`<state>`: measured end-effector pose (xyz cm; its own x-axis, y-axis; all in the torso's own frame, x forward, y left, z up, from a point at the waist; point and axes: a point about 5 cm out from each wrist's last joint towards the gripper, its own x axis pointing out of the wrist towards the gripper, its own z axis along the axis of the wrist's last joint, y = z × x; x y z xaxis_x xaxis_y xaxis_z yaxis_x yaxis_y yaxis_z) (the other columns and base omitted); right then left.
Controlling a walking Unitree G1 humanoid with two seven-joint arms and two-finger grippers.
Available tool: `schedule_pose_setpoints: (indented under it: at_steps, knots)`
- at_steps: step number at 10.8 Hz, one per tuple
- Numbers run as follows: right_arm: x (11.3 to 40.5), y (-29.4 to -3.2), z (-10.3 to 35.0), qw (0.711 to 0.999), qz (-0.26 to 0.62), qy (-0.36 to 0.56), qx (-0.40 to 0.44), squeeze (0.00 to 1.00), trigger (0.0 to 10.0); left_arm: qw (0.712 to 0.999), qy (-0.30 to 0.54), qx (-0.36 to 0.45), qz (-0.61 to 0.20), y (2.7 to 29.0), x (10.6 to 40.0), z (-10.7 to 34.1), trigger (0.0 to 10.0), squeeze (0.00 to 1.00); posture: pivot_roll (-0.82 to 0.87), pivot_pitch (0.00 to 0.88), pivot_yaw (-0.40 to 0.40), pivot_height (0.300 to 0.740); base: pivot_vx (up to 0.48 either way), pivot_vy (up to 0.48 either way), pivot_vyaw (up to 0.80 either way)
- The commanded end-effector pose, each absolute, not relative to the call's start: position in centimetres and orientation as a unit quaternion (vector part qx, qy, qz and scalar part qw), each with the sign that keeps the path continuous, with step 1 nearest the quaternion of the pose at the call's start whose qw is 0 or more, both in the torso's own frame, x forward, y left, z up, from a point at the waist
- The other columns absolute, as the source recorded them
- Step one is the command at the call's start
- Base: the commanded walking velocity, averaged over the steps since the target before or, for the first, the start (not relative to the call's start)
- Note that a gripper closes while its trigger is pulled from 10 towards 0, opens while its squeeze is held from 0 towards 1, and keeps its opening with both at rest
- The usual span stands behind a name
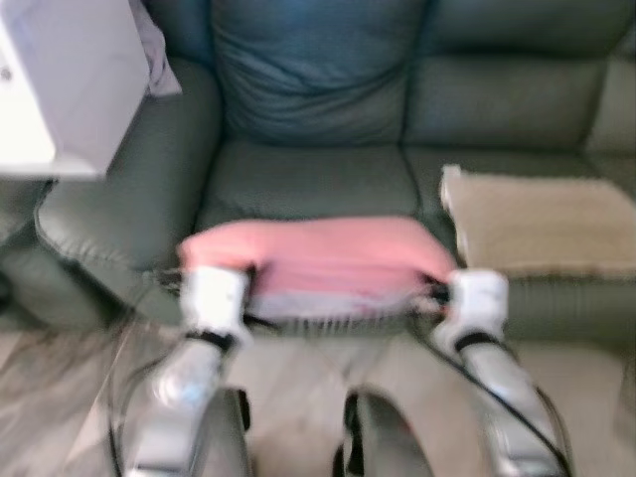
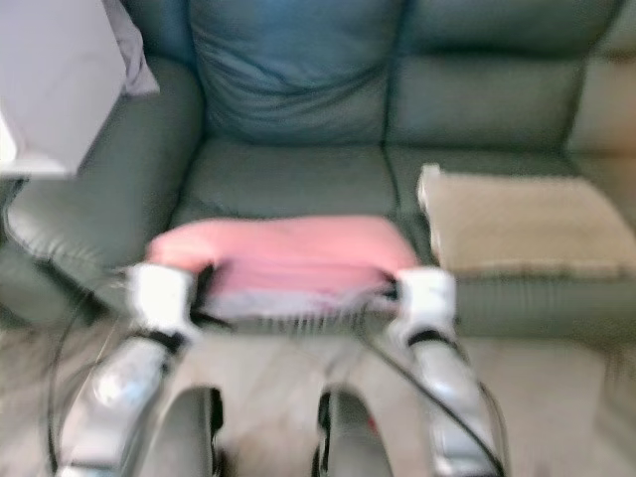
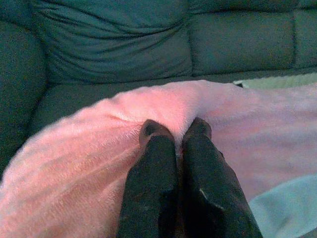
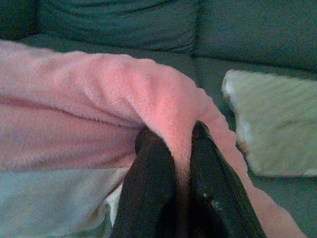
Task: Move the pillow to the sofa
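I have both sets of fingers pinched tight on the pillow [image 1: 313,260]: in the left wrist view the left gripper [image 3: 176,134] has its two black fingers [image 3: 156,163] pressed almost together with a fold of pink plush nipped between the tips, and in the right wrist view the right gripper [image 4: 171,136] does the same at the other end, a ridge of fabric squeezed between its fingers [image 4: 210,163]. From the head views, the pillow hangs between my two arms, its long axis running across me from left gripper [image 1: 214,298] to right gripper [image 1: 475,298], roughly parallel to the front edge of the sofa [image 1: 318,169]. Its pink face is up and a paler grey side shows underneath toward me. Both arms are equally near, one at each short end. The pillow sits at the front lip of the seat cushion, just ahead of the fingers; whether its far edge already rests on the cushion I cannot tell through the blur. The open seat lies straight ahead, beyond the pillow. To the right on the next cushion lies a beige mat [image 1: 542,224], close beside the pillow's right end, so I judge the push should go straight forward, not rightward.
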<state>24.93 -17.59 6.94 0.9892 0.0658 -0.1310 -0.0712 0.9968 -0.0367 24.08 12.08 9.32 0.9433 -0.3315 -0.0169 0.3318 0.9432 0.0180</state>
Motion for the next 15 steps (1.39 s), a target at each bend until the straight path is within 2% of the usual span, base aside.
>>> schedule_pose_setpoints:
  at_steps: [1,6,8,10,12,15]
  knots:
    - [25.1,-17.1,7.3,0.997,0.039,0.057,-0.016,0.0,10.0,0.988,-0.003,0.021,-0.151,13.1,24.2,9.8,10.0,0.0,0.02,0.141,-0.063,0.638,0.352,0.0,0.0]
    - [25.0,-17.1,7.2,0.997,0.039,0.058,-0.016,0.0,10.0,0.988,0.0,0.017,-0.151,13.1,24.0,9.7,10.0,0.0,0.02,0.144,-0.062,0.638,0.311,0.0,0.0]
    - [25.0,-17.1,7.2,0.998,0.037,0.058,-0.015,0.0,10.0,0.985,0.008,0.018,-0.174,12.6,24.2,9.2,10.0,0.0,0.02,0.15,-0.062,0.638,0.0,0.0,0.0]
    - [25.9,-17.8,8.0,0.998,0.016,0.051,-0.018,0.0,10.0,0.983,0.015,0.039,-0.177,13.2,25.9,8.6,10.0,0.0,-0.01,0.18,-0.065,0.638,0.0,0.0,0.0]
    - [27.0,-18.6,9.1,0.999,-0.02,0.051,-0.006,0.0,10.0,0.983,0.033,0.062,-0.167,15.1,28.1,8.5,10.0,0.0,-0.03,0.285,-0.04,0.638,0.0,0.0,0.0]
    - [27.9,-18.0,9.1,0.996,-0.021,0.085,0.023,0.0,10.0,0.983,0.048,0.075,-0.161,16.7,30.0,8.3,10.0,0.0,-0.06,0.406,-0.028,0.638,0.0,0.0,0.0]
